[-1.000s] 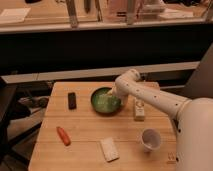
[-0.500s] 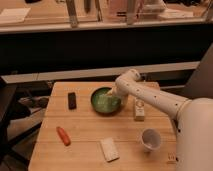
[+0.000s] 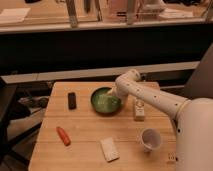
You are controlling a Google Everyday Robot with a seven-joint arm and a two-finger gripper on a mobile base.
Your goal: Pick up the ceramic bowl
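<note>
The ceramic bowl [image 3: 102,102], dark green outside and lighter green inside, sits on the wooden table [image 3: 85,125] at its far middle. My gripper [image 3: 112,95] is at the end of the white arm that reaches in from the right. It hangs low over the bowl's right rim, tip pointing down into the bowl, with its jaws open. The bowl rests flat on the table, and the gripper hides part of its right side.
A small white cup [image 3: 150,139] stands at the front right. Just right of the bowl, under the arm, is a small white bottle [image 3: 140,110]. A black object [image 3: 72,100] lies left of the bowl, an orange carrot-like item [image 3: 63,135] front left, and a white packet [image 3: 109,149] front centre.
</note>
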